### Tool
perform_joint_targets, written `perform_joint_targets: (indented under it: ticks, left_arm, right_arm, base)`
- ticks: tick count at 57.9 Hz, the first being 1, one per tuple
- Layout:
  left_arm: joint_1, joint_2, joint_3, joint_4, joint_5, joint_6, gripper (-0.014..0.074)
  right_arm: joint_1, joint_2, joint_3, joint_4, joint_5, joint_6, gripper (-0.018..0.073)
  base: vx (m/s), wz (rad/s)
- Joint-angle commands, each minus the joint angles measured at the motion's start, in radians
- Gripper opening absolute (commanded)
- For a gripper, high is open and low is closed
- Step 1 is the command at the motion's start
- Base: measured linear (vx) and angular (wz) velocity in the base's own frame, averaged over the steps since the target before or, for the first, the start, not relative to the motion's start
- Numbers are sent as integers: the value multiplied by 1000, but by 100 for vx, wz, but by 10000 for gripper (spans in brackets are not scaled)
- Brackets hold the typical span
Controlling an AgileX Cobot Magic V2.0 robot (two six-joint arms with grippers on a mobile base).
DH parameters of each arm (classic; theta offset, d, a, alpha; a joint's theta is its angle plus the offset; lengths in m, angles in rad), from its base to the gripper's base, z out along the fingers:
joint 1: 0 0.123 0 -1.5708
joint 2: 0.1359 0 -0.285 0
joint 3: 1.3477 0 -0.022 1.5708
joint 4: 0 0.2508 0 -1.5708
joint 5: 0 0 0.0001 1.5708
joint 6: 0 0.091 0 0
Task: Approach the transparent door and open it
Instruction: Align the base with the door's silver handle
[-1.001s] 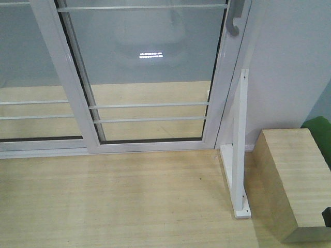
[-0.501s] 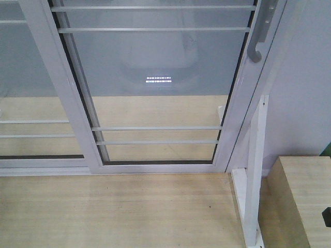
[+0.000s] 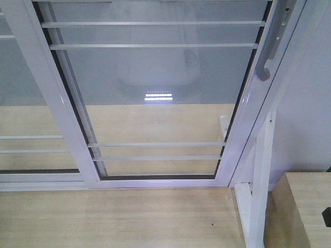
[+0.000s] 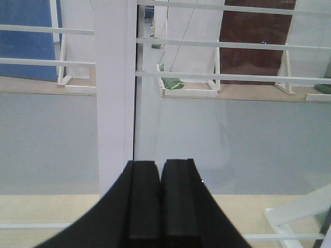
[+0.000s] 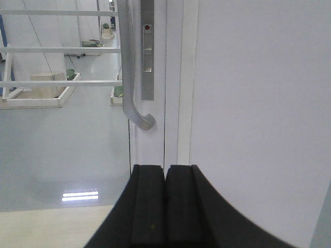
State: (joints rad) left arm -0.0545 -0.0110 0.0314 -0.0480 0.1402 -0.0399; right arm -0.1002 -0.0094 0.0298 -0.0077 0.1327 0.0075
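Light wood plank floor (image 3: 119, 217) runs up to the bottom track. The transparent door (image 3: 155, 98) stands straight ahead, filling most of the front view: clear glass in a white frame, with a pair of thin white bars up high and another pair low. Its curved grey-white handle (image 3: 267, 59) is on the right stile, and that stile sits against the frame next to a plain white wall (image 3: 315, 93). To the left is a second white-framed glass panel (image 3: 23, 103), partly overlapped. A bright light reflection (image 3: 158, 96) shows on the glass.

At lower right a white upright bracket (image 3: 261, 181) stands on the floor just beside the door frame, with a pale wooden box (image 3: 305, 206) right of it.

Left gripper (image 4: 160, 164): black fingers pressed together, nothing between them, pointing at a white stile (image 4: 116, 88) and the glass. Beyond the glass are grey floor, white frames, a blue panel (image 4: 26, 36) and a dark brown panel (image 4: 253, 20).

Right gripper (image 5: 165, 168): also closed and empty. It sits below the hooked lower end of the handle, apart from it, in line with the seam between stile and frame. A lock plate (image 5: 147, 51) with a small red dot sits beside the handle.
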Motion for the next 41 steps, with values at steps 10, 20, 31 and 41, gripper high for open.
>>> perform_joint_targets:
  ticks: [10, 20, 31, 41]
  left_arm:
    - [-7, -13, 14, -9, -76, -1, -6]
    - [-9, -4, 14, -10, -78, -1, -6]
    - [-1, -3, 14, -9, -74, -1, -6]
    - [1, -4, 14, -9, -74, -1, -6]
  right_arm:
    - [-4, -16, 5, -9, -84, -7, -9]
    - [-7, 10, 3, -9, -103, -7, -9]
    - [-7, 38, 4, -9, -92, -7, -9]
    - [-6, 39, 4, -9, -92, -7, -9]
  base:
    - [12, -2]
    - [9, 2]
    - [-2, 0]
    - [0, 0]
